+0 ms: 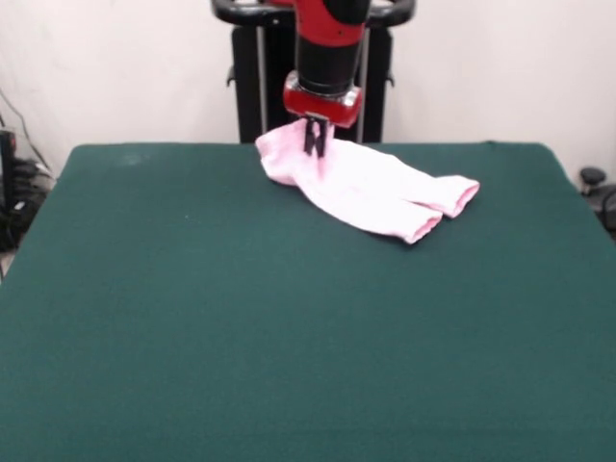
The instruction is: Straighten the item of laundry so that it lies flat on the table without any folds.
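One pincer point(315, 144) | closed, pinching trousers point(371, 188) at waist end | legs trail right | far table point(192, 318) edge

The baby trousers point(366, 188) lie on the table point(289, 337) near its far edge, legs pointing right

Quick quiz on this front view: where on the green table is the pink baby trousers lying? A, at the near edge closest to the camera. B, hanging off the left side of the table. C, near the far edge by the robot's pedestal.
C: the pink baby trousers lie near the far edge of the green table, right under the gripper, with both cuffed legs pointing toward the picture's right.
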`<action>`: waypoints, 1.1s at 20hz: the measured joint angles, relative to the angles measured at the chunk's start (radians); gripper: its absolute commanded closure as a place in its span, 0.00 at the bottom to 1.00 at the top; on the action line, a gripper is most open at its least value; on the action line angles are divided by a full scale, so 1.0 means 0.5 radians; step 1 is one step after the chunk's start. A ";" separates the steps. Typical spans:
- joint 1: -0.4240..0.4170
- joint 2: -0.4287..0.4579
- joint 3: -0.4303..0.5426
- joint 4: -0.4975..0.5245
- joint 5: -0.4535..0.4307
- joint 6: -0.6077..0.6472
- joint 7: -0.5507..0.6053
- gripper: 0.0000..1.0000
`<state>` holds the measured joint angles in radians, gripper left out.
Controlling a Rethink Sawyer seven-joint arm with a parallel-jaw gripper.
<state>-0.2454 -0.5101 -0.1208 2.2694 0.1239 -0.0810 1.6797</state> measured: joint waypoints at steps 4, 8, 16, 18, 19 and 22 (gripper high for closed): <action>-0.022 0.072 0.017 0.009 0.000 -0.047 0.055 1.00; -0.030 0.206 0.023 0.017 -0.010 -0.303 0.149 1.00; 0.204 0.304 -0.088 0.124 -0.035 -0.841 0.293 1.00; 0.304 0.329 -0.142 0.125 0.001 -0.908 0.297 1.00; 0.345 0.333 -0.164 0.125 0.023 -0.909 0.297 1.00; 0.484 0.336 -0.261 0.122 0.116 -0.908 0.297 1.00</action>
<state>-0.0035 -0.3421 -0.2515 2.3302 0.1819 -0.5352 1.8281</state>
